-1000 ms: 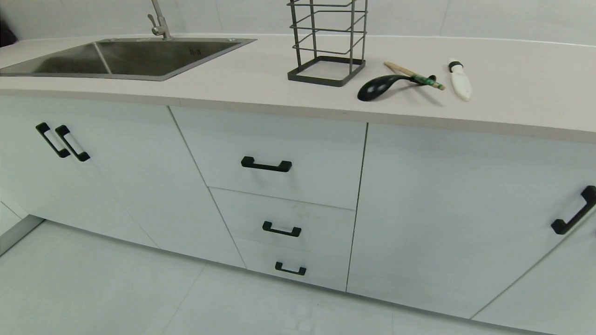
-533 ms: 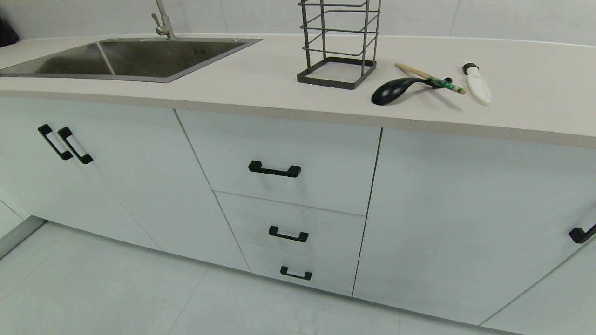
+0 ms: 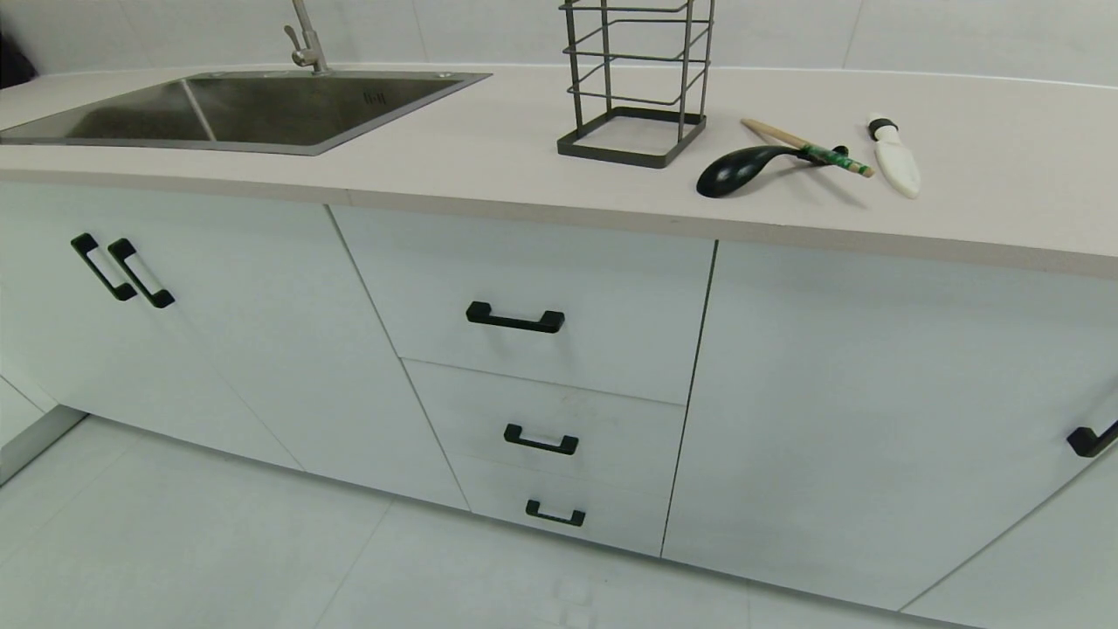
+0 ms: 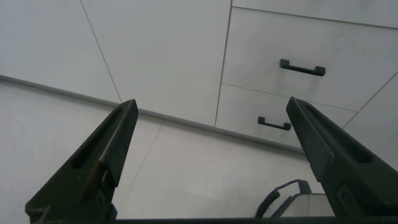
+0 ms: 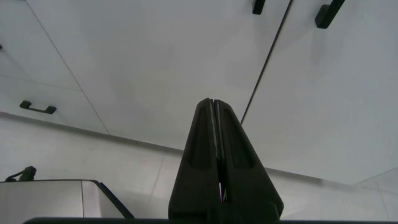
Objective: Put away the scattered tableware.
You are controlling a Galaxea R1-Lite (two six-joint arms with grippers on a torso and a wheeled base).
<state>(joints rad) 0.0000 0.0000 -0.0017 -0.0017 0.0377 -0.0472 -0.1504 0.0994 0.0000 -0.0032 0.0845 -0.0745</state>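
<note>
On the pale countertop (image 3: 489,157) lie a black ladle (image 3: 742,169), a pair of wooden chopsticks with green ends (image 3: 808,148) resting across its handle, and a white knife-shaped utensil with a black cap (image 3: 895,159) to their right. A dark wire rack (image 3: 636,83) stands upright just left of them. My left gripper (image 4: 211,112) hangs low in front of the cabinets, open, with nothing between its fingers. My right gripper (image 5: 216,107) also hangs low facing the cabinet doors, its fingers pressed together.
A steel sink (image 3: 244,105) with a tap (image 3: 306,39) is set into the counter at the left. Below are white cabinet doors and three drawers with black handles (image 3: 514,319). A tiled floor (image 3: 218,559) stretches in front.
Between one second and half a second ago the head camera shifted, sliding the whole scene right and slightly down. Since then nothing has moved.
</note>
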